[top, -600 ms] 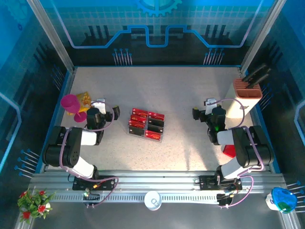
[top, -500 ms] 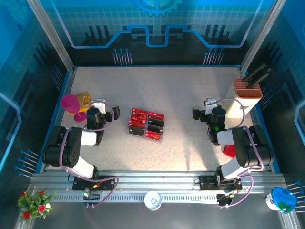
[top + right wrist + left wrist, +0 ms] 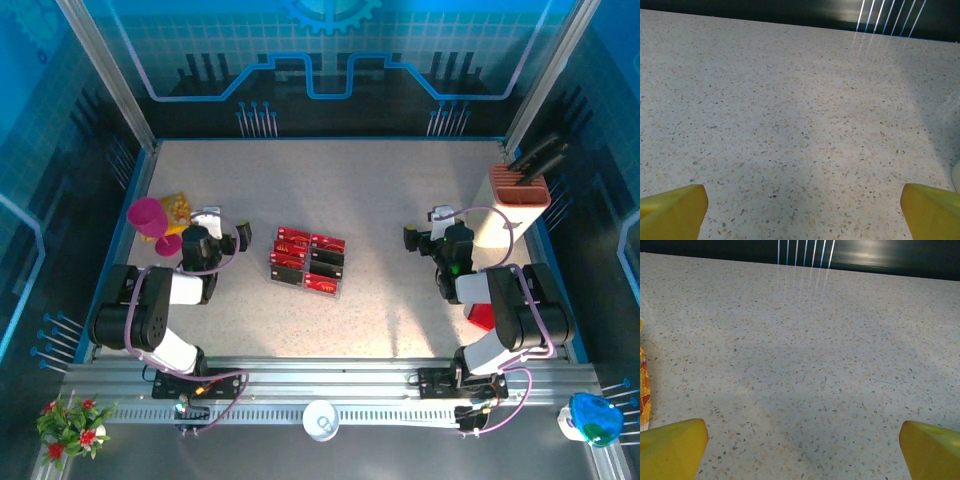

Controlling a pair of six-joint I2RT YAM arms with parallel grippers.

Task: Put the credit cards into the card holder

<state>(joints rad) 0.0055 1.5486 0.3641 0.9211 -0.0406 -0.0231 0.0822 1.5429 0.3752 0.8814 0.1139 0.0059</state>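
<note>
Left gripper: on its wrist camera you see the yellow fingertips at the two bottom corners, spread as wide as they go. Only bare speckled table lies between them, and nothing is held. Right gripper: the same, with its fingertips fully apart and empty.

The small thin red-and-black credit cards sit in rows in a clear plastic compartmented tray, mid-table between the two arms. Each card's long edge runs roughly left to right, slightly skewed.

The small red wallet-like card holder is at the near right, tucked against the right arm and partly hidden by it. You cannot tell whether it lies open or folded.

Relation to work from: the cards lie to the right of the left fingers and a little back toward the bases. They lie to the left of the right fingers and further off, so the left gripper is the nearer one. The holder sits behind the right fingers, close to that arm's base. My judgement is that the left arm takes the cards and the right arm must fold back to reach the holder.
</note>
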